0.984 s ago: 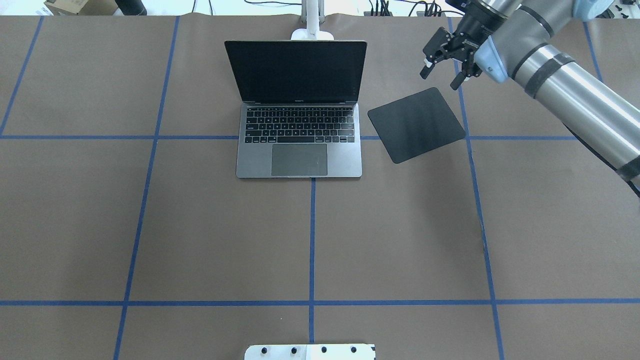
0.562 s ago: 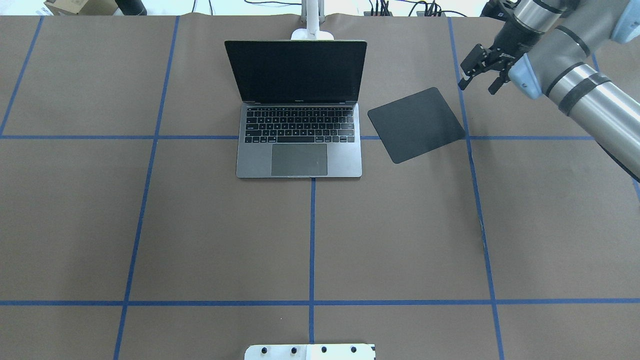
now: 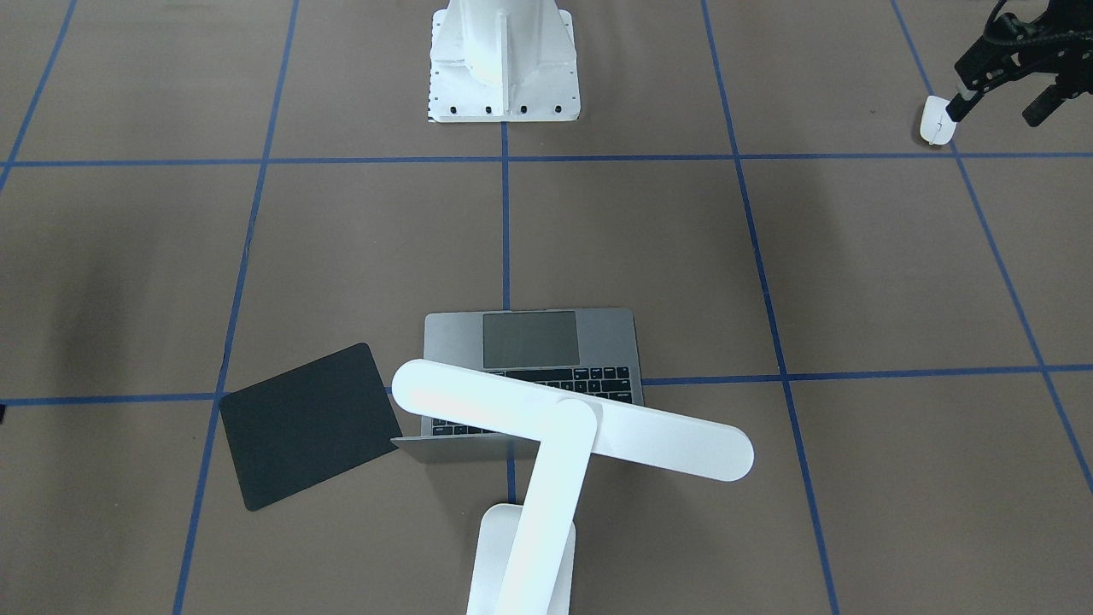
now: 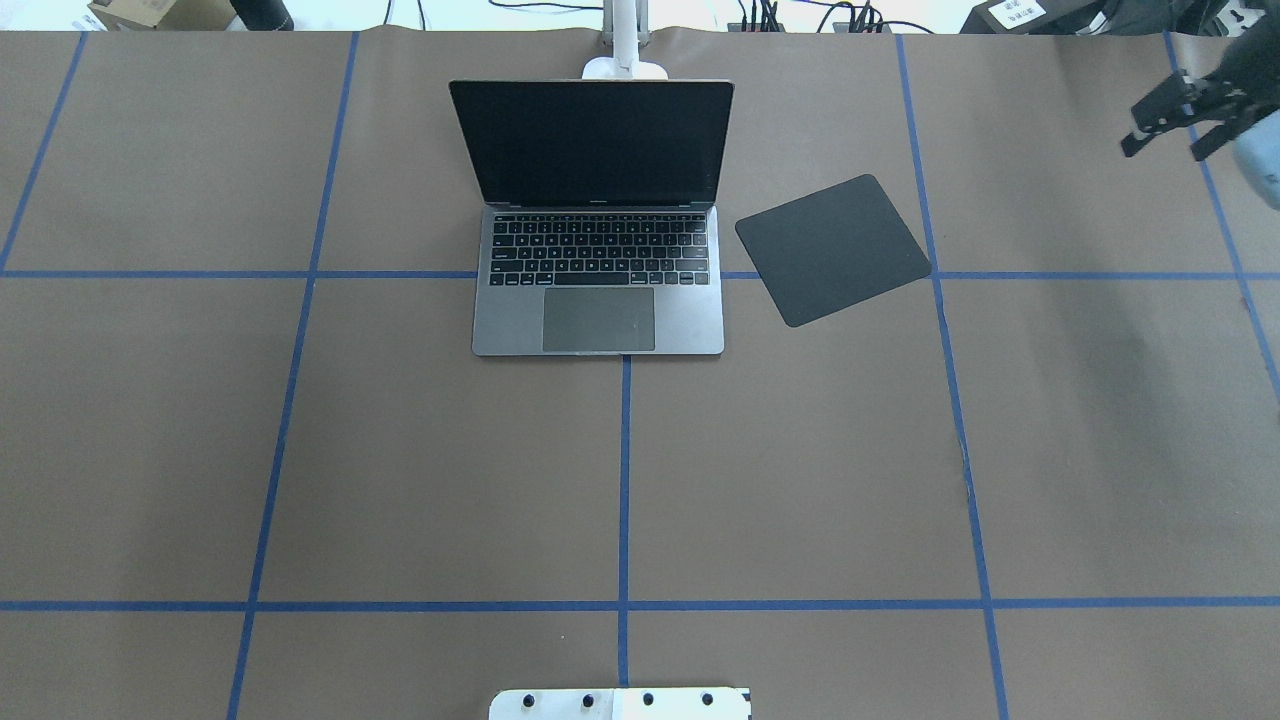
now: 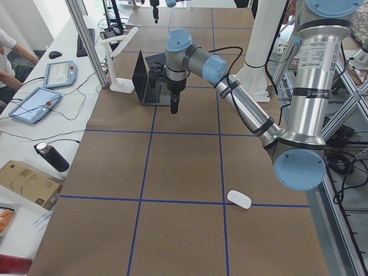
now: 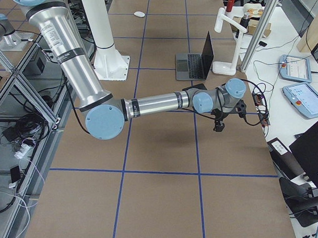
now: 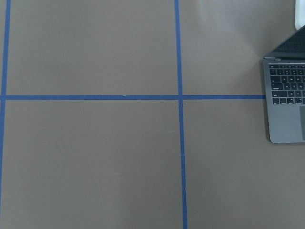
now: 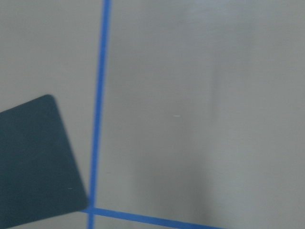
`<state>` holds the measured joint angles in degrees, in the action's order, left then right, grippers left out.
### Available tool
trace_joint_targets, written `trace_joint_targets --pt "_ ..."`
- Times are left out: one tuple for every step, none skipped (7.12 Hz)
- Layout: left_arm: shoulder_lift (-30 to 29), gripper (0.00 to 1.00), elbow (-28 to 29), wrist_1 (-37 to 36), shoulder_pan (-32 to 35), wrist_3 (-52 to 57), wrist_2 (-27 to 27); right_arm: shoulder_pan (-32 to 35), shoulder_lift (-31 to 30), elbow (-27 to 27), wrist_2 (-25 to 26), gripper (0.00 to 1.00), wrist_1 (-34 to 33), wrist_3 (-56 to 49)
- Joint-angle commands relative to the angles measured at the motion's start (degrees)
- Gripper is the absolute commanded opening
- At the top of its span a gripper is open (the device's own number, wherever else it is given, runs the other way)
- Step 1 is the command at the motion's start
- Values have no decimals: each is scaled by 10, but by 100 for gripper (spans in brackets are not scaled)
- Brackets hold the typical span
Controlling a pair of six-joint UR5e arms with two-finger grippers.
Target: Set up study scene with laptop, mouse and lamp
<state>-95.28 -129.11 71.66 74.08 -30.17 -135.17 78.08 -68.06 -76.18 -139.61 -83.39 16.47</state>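
The laptop (image 4: 690, 325) stands open at the far middle of the table (image 4: 420, 470), its screen dark and its keyboard and trackpad toward the robot. Just behind its lid is the lamp (image 3: 666, 442) — base near the table's far edge, slanted arm rising, and in the front view the long bar head covers the top of the lid. The mouse (image 3: 937, 120) lies well apart from both, on the robot's left and near side, by a crossing of blue tape lines. A black square mat (image 4: 832, 250) lies just right of the laptop, turned askew and not touching it. The left gripper (image 3: 996, 116) hangs with its fingers spread and nothing between them. In the front view one fingertip looks close to the mouse, yet the left side view shows it up in the air, well clear of it. The right gripper (image 4: 1163, 150) hovers beyond the mat, toward the table's far right corner — fingers apart, empty.
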Motion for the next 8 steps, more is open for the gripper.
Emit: trace_joint_targets --pt "38 100 59 96 -8 39 18 54 -86 -63 30 97 -1 -61" --pt "118 100 61 168 -9 107 30 52 -123 -100 54 97 0 -61" --pt "174 100 58 207 -8 157 31 52 -145 -125 59 97 0 -61" --pt "237 100 61 256 -8 178 45 52 -158 -135 59 98 1 -60" --pt "291 100 68 320 -9 191 50 52 -160 -138 58 98 1 -61" --pt "335 100 87 397 -9 188 50 52 -160 -138 56 98 1 -60" --pt "353 100 110 447 -9 156 45 52 -160 -139 52 98 1 -60" --pt "367 100 136 479 -10 155 45 52 -160 -144 51 98 1 -60"
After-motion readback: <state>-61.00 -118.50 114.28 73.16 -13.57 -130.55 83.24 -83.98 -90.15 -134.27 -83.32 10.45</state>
